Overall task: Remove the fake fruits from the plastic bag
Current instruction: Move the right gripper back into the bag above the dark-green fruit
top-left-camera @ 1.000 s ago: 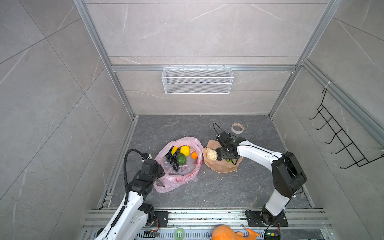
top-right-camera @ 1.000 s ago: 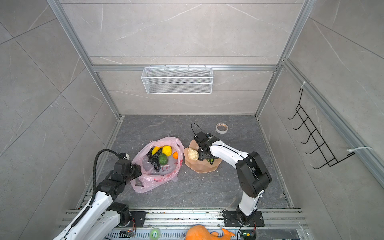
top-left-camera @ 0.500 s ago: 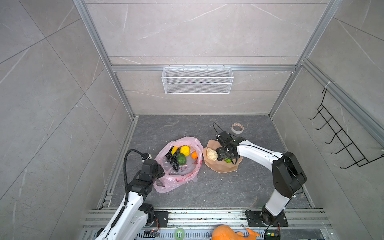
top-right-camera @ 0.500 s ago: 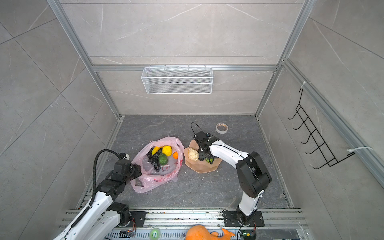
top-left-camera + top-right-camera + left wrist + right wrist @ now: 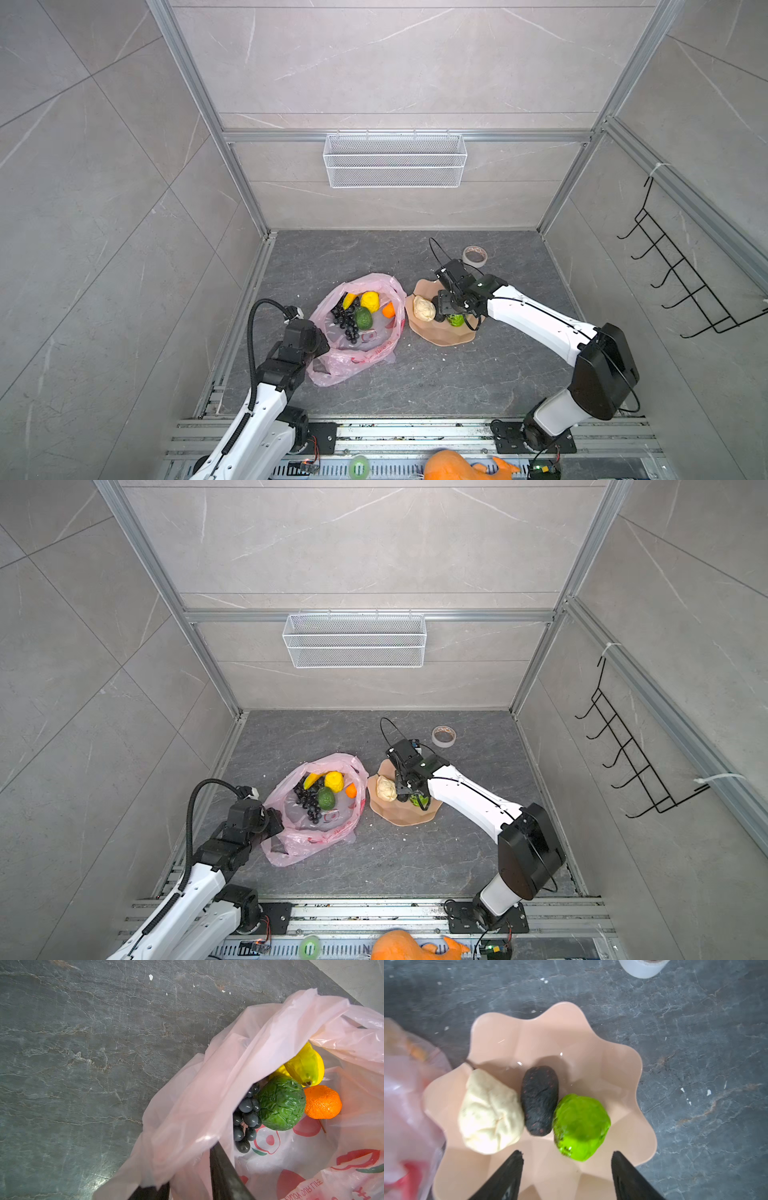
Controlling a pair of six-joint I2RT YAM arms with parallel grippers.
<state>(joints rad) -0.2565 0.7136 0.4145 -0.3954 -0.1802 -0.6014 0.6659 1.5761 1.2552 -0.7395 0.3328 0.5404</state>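
Observation:
The pink plastic bag (image 5: 361, 353) (image 5: 291, 845) lies open on the floor at the left. Inside it are fake fruits: a banana (image 5: 349, 300), a lemon (image 5: 370, 300), an orange (image 5: 323, 1102), a green avocado (image 5: 281, 1103) and black grapes (image 5: 246, 1118). My left gripper (image 5: 187, 1167) (image 5: 322, 347) is shut on the bag's near rim, with film pinched between its fingers. My right gripper (image 5: 568, 1153) (image 5: 446, 309) hangs open over the peach plate (image 5: 623, 1076), holding nothing. On the plate lie a cream-white piece (image 5: 490, 1111), a dark avocado (image 5: 539, 1101) and a lime-green fruit (image 5: 581, 1126).
A tape roll (image 5: 474, 254) lies on the floor behind the plate. A white wire basket (image 5: 395, 160) hangs on the back wall and a black hook rack (image 5: 681, 278) on the right wall. A large orange object (image 5: 453, 467) sits at the front rail.
My right arm has clearly moved. My right gripper has let go of the lime-green fruit and is rising from the plate. The left arm and the bag have not moved.

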